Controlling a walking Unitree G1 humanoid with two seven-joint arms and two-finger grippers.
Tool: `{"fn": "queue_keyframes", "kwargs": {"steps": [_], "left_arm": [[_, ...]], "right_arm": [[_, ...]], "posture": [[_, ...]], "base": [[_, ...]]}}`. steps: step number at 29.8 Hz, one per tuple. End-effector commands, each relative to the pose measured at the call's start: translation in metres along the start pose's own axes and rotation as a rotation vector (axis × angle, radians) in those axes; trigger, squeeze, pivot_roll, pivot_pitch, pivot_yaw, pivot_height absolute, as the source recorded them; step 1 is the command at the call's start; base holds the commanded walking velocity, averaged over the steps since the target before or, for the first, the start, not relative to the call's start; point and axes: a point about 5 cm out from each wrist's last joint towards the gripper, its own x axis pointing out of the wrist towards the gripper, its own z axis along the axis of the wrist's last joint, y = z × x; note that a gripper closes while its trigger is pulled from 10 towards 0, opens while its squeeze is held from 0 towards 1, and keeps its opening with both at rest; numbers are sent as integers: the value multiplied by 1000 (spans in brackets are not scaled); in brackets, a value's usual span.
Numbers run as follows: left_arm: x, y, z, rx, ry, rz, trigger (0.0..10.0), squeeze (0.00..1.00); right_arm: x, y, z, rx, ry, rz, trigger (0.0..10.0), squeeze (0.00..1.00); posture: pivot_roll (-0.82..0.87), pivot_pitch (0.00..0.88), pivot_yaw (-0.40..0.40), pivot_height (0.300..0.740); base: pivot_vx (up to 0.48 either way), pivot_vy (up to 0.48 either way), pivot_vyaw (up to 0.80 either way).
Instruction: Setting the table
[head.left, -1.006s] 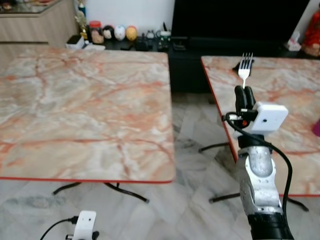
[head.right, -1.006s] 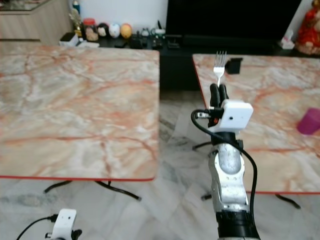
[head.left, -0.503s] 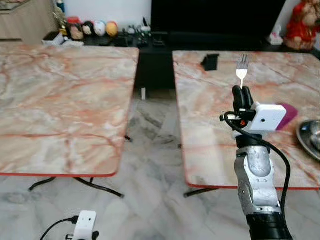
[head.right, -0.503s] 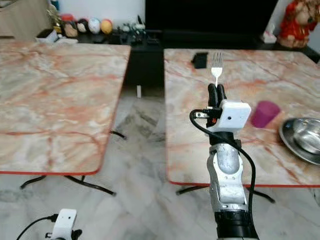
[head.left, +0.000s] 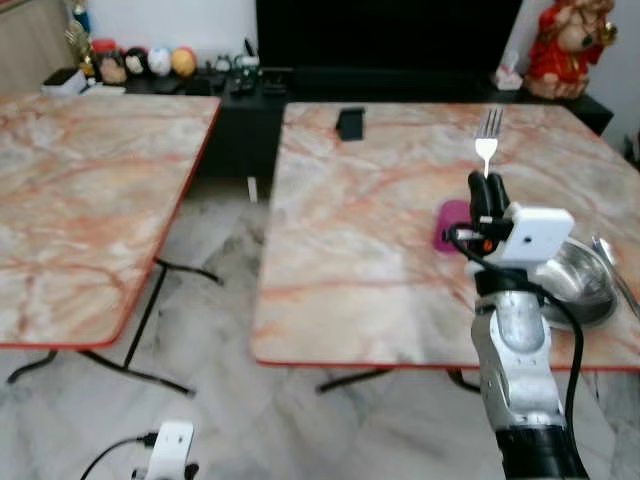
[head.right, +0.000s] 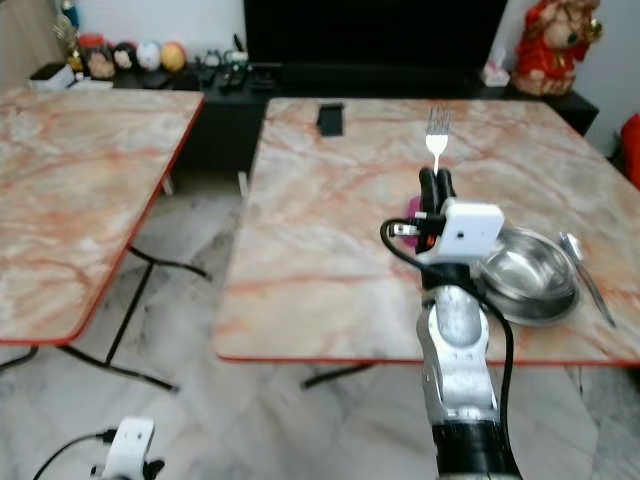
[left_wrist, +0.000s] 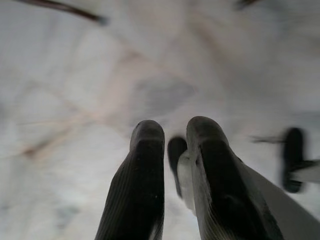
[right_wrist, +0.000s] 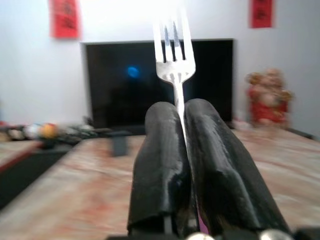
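The fork (head.right: 436, 136) stands upright, tines up, its thin handle pinched between the two black fingers of the right pincer (head.right: 435, 185), which is raised in front of the robot over the near part of the table (head.right: 330, 250). It looks like plain metal: light, stiff and not fragile, but smooth and narrow, so it could twist or slide in the pads; the hold sits high on the handle with only the head and a short bit of neck free above, and the rest of the handle runs down between the fingers. In the right wrist view the fingers (right_wrist: 162, 165) press together on the handle with the tines (right_wrist: 172, 45) standing clear above them. Just behind the pincer a purple cup (head.left: 450, 225) stands on the table, and to the right lies a steel bowl (head.right: 530, 275) with a spoon (head.right: 585, 270) beside it near the table's right edge. A small dark object (head.right: 330, 118) sits toward the far side. The left pincer (left_wrist: 175, 145) hangs idle over the marble floor (left_wrist: 100, 75), its fingers slightly apart and holding nothing. A second table (head.left: 80, 200) stands to the left.
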Motion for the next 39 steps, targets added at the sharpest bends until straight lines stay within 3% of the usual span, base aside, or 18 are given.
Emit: {"fn": "queue_keyframes", "kwargs": {"steps": [1, 17, 34, 39], "left_arm": [[0, 4, 0, 21, 0, 6, 10000, 0], [0, 4, 3, 29, -7, 10, 10000, 0], [0, 5, 2, 18, -7, 16, 10000, 0], [0, 5, 2, 20, -9, 17, 10000, 0]], "right_arm": [[5, 2, 8, 10, -36, 3, 10000, 0], [6, 0, 8, 5, -31, -5, 10000, 0], [7, -1, 8, 3, -25, -10, 10000, 0], [7, -1, 7, 2, -19, -10, 10000, 0]], "posture": [[-9, 0, -10, 740], [-9, 0, -12, 740], [-7, 0, -14, 740], [-8, 0, -14, 740]], "base": [[0, -480, 0], [0, -465, 0], [0, 0, 0], [0, -472, 0]]}}
